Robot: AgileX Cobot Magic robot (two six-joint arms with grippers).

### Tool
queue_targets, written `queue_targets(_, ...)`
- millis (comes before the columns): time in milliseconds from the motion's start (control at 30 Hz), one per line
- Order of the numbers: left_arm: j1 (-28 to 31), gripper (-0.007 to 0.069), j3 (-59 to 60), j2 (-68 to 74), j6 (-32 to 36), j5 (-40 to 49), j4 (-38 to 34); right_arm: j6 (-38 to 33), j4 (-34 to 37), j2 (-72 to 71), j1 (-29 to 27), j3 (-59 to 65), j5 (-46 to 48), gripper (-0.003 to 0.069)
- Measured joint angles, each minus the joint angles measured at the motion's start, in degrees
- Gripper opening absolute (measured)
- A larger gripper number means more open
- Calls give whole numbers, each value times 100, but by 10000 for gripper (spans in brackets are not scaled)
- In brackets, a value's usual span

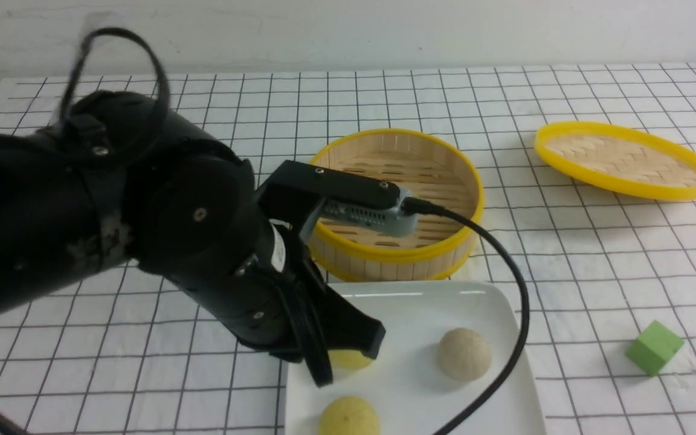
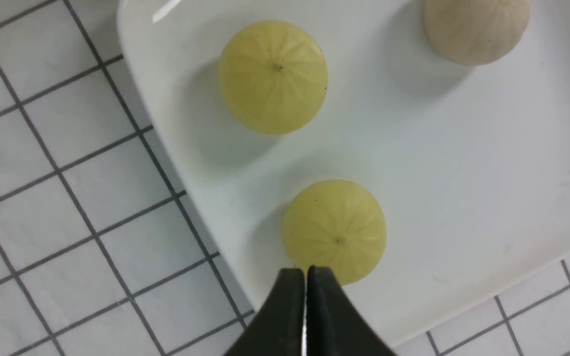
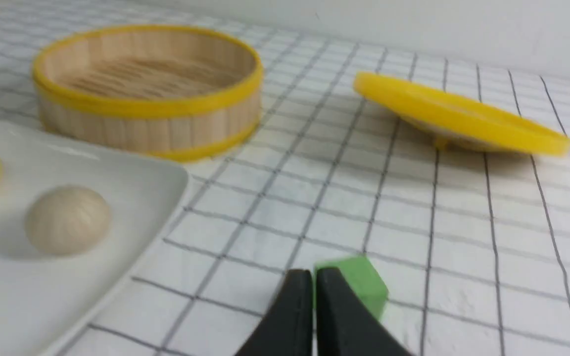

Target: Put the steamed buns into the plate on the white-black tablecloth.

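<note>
Yellow bun (image 2: 334, 230) sits just under my pinched-shut left hand (image 2: 307, 272) — lifting carelessly could knock it off the plate (image 2: 463, 198).

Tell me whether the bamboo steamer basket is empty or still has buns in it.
Empty. The steamer basket shows only bare slats inside; all three buns sit on the plate.

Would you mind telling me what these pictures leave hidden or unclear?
- Front view: the left arm covers most of one yellow bun; the bottom edge cuts off the other yellow bun and the plate.
- Front view: the right arm is out of view.
- Right wrist view: the right gripper partly hides the green cube.
</note>
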Motion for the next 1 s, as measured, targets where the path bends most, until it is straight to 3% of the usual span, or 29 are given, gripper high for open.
queue_targets(333, 0, 30, 14, -1500, -119, 556, 597, 4, -208, 0, -901, 2, 451, 55)
queue_targets(1000, 0, 35, 397, -3399, -137, 1522, 1479, 127, -209, 0, -937, 1, 393, 80)
